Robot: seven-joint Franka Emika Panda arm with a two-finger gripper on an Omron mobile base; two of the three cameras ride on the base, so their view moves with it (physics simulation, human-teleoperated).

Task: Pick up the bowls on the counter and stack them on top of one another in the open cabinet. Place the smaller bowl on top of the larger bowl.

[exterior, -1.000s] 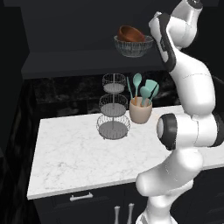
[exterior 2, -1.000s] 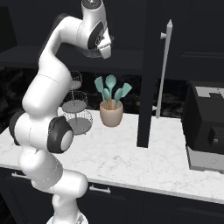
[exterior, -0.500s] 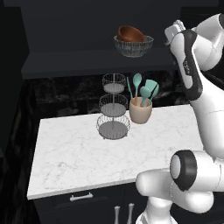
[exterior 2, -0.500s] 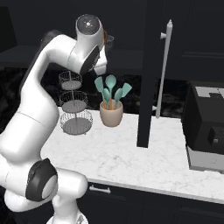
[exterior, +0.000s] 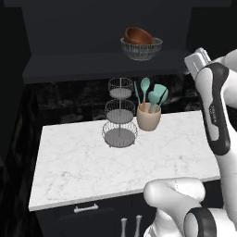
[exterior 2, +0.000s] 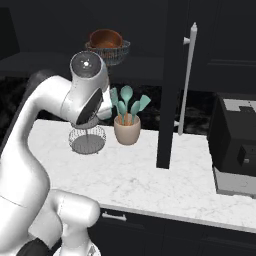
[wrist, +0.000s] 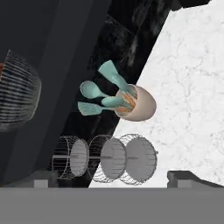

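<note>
- Glossy reddish-brown smaller bowl [exterior: 137,35] sits nested inside the wider grey-green translucent bowl [exterior: 141,48], on the dark cabinet shelf [exterior: 69,65].
- Pincer [wrist: 113,178]: fingers apart, holding nothing.
- White marble surface [exterior: 83,162] carries a wire basket stand [exterior: 120,113] and a beige utensil cup [exterior: 148,117].

Rendered home kitchen, white marble counter [exterior: 92,171] over dark drawers with silver handles [exterior: 87,208], dark wall cabinet [exterior: 92,65] holding stacked bowls [exterior: 140,42], utensil cup [exterior: 148,118] with teal spatulas, wire basket stand [exterior: 120,115], black appliance [exterior 2: 235,145] at right
</note>
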